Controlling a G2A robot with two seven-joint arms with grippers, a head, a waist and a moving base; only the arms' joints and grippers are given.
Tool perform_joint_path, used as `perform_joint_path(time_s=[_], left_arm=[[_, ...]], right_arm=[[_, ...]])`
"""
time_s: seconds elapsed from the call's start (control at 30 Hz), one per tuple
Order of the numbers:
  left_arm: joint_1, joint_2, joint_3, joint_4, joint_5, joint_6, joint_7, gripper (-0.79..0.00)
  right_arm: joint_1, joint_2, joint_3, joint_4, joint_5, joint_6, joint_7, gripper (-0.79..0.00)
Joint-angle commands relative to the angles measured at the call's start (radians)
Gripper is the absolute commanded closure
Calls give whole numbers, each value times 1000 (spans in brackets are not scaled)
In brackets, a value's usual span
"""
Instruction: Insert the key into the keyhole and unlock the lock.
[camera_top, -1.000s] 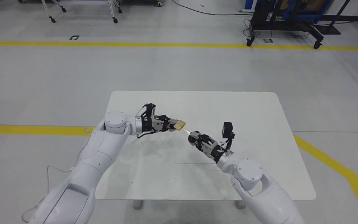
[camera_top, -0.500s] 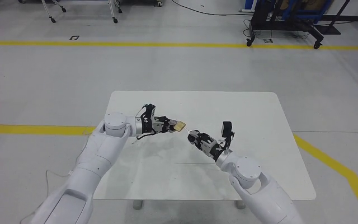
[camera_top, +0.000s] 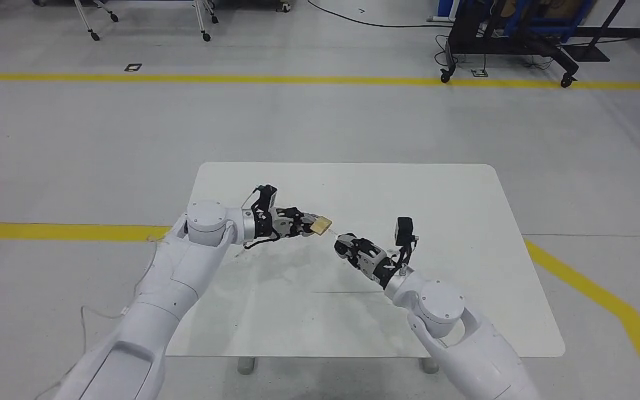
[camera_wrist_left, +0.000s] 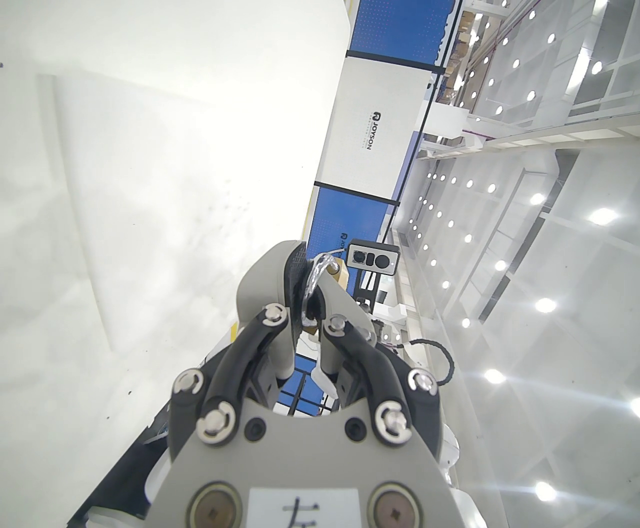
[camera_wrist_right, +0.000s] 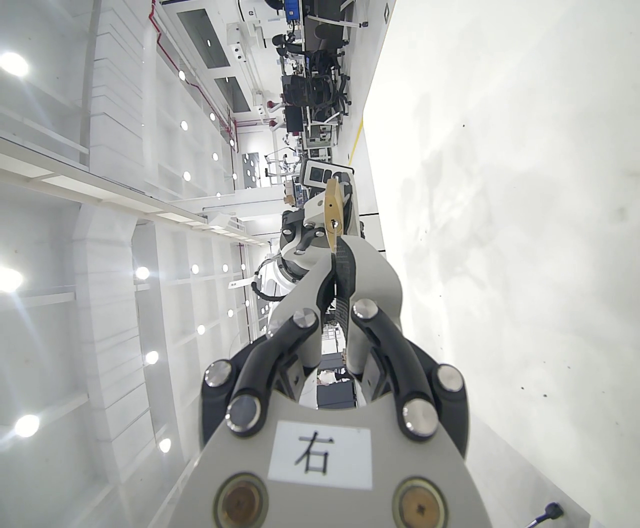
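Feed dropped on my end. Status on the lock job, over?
Left hand shut on the lock by its shackle, held over the table. Right hand pinched shut, short of the keyhole; key barely visible. Only the key between them.

White desk (camera_top: 450, 190) with rounded corners, sitting on a grey floor (camera_top: 300, 120) with yellow lines. Top's kinda grubby, faint grey smudges (camera_wrist_right: 450, 200) around the middle plus a scatter of tiny dark specks (camera_wrist_left: 235, 210). Two round feet (camera_top: 245, 366) poke out under the near edge
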Motion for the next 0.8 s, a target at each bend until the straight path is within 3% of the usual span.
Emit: perform_joint_path(time_s=[0.0,0.77], left_arm=[[1,1,1,-6,7,2,5,0],[16,5,-5,-27,20,6,19,0]], right_arm=[[0,-1,1,1,-1,0,1,0],[24,-18,-6,29,-13,35,-4,0]])
